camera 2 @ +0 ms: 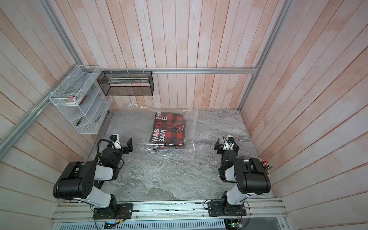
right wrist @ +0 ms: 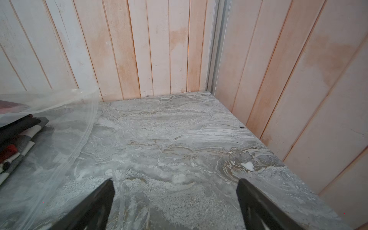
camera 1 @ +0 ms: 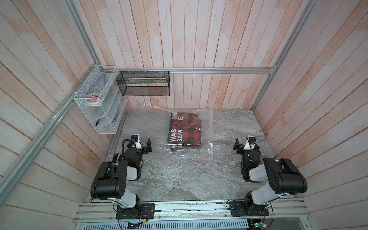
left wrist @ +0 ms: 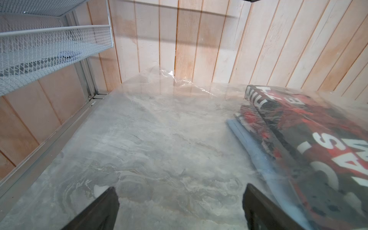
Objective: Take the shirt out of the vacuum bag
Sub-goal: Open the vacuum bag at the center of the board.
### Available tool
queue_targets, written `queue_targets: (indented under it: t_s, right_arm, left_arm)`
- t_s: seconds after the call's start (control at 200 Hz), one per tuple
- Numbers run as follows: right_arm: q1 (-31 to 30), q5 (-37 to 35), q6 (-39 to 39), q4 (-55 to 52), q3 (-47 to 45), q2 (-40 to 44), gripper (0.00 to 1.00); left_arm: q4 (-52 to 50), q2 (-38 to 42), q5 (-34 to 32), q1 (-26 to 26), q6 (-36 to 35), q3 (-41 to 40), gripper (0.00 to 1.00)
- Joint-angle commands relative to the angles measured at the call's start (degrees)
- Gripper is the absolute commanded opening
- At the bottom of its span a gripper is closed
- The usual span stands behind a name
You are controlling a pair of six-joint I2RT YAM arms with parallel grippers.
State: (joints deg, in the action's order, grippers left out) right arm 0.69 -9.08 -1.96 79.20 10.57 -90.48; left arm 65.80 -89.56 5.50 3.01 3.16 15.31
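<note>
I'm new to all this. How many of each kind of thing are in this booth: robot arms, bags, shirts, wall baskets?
Robot arms: 2 (left, right)
Clear vacuum bag: 1
Plaid shirt, inside the bag: 1
Wall baskets: 2 (white, black)
Total: 6

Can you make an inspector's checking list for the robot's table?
Surface: grey marbled table.
Job's things: clear vacuum bag lies flat at the far middle; folded red-and-black plaid shirt inside it.
Clutter: a few red-and-white items at the right edge, partly behind the right arm.
Grippers: left gripper open, empty, close beside the bag; right gripper open, empty, apart from it.
Cables: black cable loops on the left arm; thin wires at both bases.
Surroundings: wooden plank walls; white wire rack and black mesh basket hang far left.
</note>
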Motion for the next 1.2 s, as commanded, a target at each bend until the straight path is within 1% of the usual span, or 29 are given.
queue_targets:
  t_s: [0.0, 0.965, 1.045, 1.125, 1.195]
  right_arm:
    - [0.26, 0.21, -0.78, -0.65, 0.85, 0.66, 0.98]
    - [0.2, 0.23, -0.77, -0.66, 0.86, 0.66, 0.98]
    - [0.19, 2.73, 0.09, -1.48, 1.25, 0.78, 0.98]
    - [-0.77, -1.48, -0.08, -1.94, 0.77, 3.48, 0.98]
    - [-2.59, -5.35, 1.17, -8.92, 2.74, 8.11, 0.98]
  left_arm:
    - [1.61, 0.21, -0.51, 0.33, -1.35, 0.07, 1.0]
    - [1.61, 0.26, -0.35, 0.42, -1.38, 0.08, 1.0]
    - [1.61, 0.2, -0.32, 0.52, -1.4, 0.07, 1.0]
    - [1.26, 0.7, -1.01, 0.42, -1.16, 0.16, 1.0]
    - [-2.97, 3.07, -3.69, 0.42, -0.15, 1.3, 1.0]
